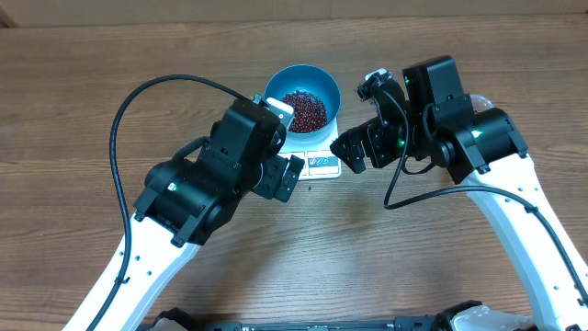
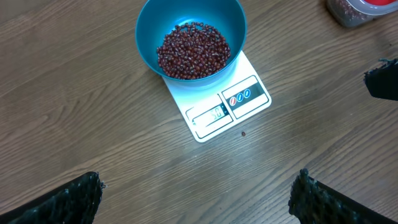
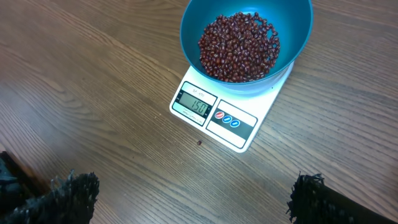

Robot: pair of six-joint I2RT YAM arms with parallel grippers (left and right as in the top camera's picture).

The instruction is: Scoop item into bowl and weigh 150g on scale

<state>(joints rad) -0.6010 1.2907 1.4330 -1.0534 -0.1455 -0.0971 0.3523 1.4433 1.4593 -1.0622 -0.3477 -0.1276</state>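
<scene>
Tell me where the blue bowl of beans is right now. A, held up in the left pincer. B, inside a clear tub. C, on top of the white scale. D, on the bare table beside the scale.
C: the blue bowl, with the beans heaped inside it, sits on the white scale, whose display and label panel stick out in front of it.
</scene>
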